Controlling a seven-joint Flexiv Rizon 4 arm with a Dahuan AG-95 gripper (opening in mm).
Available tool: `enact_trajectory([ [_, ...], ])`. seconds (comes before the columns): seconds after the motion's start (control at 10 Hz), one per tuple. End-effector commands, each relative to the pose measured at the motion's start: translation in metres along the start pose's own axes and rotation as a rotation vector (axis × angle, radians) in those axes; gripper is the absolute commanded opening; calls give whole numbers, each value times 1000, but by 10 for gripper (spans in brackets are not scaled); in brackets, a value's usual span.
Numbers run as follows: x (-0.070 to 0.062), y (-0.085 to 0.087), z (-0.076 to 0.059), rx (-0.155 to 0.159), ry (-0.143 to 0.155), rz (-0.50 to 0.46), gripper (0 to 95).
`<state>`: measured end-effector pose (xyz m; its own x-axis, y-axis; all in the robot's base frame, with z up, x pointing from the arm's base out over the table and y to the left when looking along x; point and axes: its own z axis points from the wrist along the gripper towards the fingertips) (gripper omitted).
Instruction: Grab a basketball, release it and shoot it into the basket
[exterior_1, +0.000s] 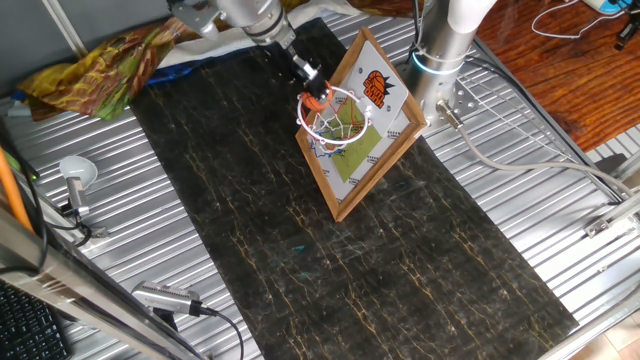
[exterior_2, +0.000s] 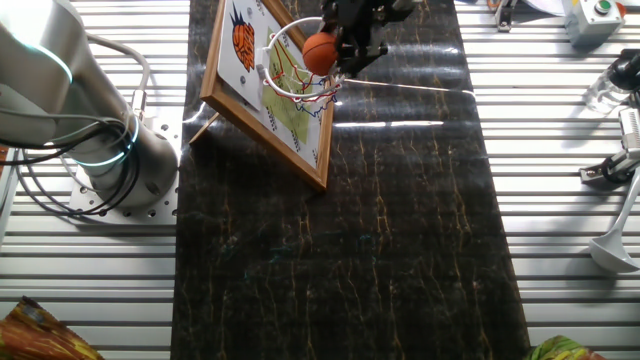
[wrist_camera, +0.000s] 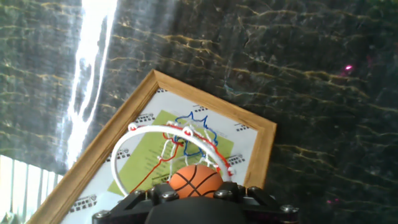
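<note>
The basketball (wrist_camera: 196, 179) is a tiny orange ball with dark seams, held between my gripper (wrist_camera: 196, 190) fingers. It hangs right at the rim of the basket (wrist_camera: 163, 135), a white hoop with a net on a tilted wood-framed backboard (wrist_camera: 260, 149). In one fixed view the gripper (exterior_1: 314, 92) holds the ball (exterior_1: 319, 101) at the near edge of the hoop (exterior_1: 340, 113). In the other fixed view the ball (exterior_2: 320, 52) sits over the hoop (exterior_2: 290, 72), beside the gripper (exterior_2: 334, 54).
The backboard (exterior_1: 375, 140) leans on a dark marbled mat (exterior_1: 350, 260) over a ribbed metal table. The arm's base (exterior_1: 445, 45) stands behind it. A crumpled coloured cloth (exterior_1: 100, 65) lies at the far left, a ladle (exterior_1: 75, 178) at the left edge.
</note>
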<state>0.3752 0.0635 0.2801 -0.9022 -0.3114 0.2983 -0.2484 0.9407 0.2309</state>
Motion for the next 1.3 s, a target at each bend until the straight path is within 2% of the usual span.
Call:
enact_trajectory([
  [0.1,-3,3,6,2,-14,10,0],
  [0.3,-4,5,13,6,-33,13,0],
  [0.5,-6,6,16,4,-33,9,0],
  [0.6,-6,6,16,4,-32,1,190],
  [0.8,-6,6,16,4,-32,-7,190],
  [0.9,-6,6,16,5,-32,-11,380],
  [1.3,-6,7,16,5,-31,-19,380],
])
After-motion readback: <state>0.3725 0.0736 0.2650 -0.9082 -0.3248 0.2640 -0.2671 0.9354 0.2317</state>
